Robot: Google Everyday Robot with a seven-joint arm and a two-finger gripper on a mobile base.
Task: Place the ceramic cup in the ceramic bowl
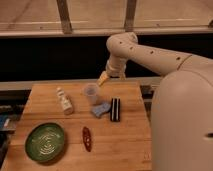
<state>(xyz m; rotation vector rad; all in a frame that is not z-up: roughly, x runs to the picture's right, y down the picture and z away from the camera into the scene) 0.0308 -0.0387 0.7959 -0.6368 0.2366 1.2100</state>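
Gripper [103, 78] hangs over the table's [125, 150] back edge, just up-right of the cup [91, 93] in view. It is wide open, and nothing looks to be in it. Cup stands upright, axis vertical, back centre, so the reach looks like a short drop down-left. Bowl [45, 141] sits at the front-left corner, well apart from cup. No readable labels or writing.

Gripper [102, 78] at back edge of table [127, 147], just behind-right of ceramic cup [91, 93]. Bottle figure [64, 100] left of cup. Lump [101, 109] and slab [115, 109] side by side before cup. Ceramic bowl [45, 142] front-left, oblong object [87, 138] on its right.
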